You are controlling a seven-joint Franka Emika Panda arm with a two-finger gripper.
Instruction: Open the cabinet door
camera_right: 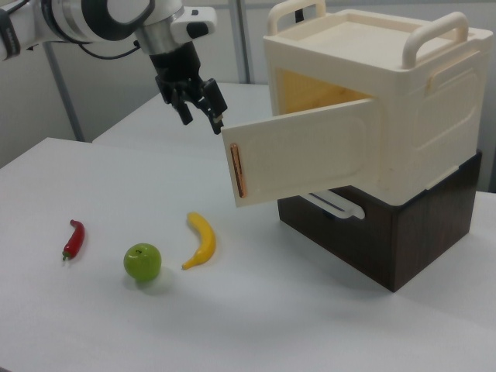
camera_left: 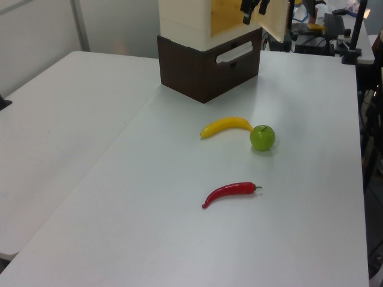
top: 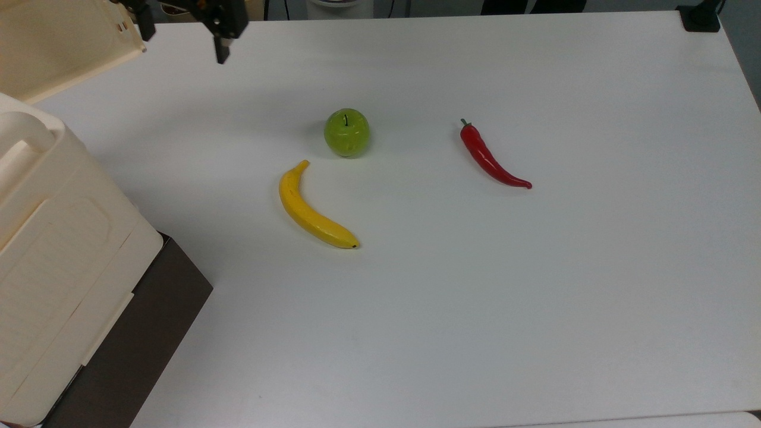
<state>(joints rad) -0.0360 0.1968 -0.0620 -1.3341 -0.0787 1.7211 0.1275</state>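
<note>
The cream cabinet [camera_right: 387, 108] stands on a dark brown base [camera_right: 387, 232]. Its cabinet door [camera_right: 306, 159] is swung wide open, outer face toward the right view, with an orange-brown strip [camera_right: 235, 172] on its free edge. In the top view the door's tan inner face [top: 53, 41] shows at the top left, beside the cabinet [top: 53, 238]. My gripper [camera_right: 202, 124] hangs open just up and left of the door's free edge in the right view, touching nothing. In the top view the gripper [top: 182, 44] is right of the door. The left view has the gripper [camera_left: 254, 13] in front of the door [camera_left: 274, 24].
On the white table [top: 535, 297] lie a yellow banana [top: 312, 208], a green apple [top: 346, 132] and a red chili [top: 490, 157], all toward the top view's middle. The brown base [top: 137, 345] juts out at the top view's lower left.
</note>
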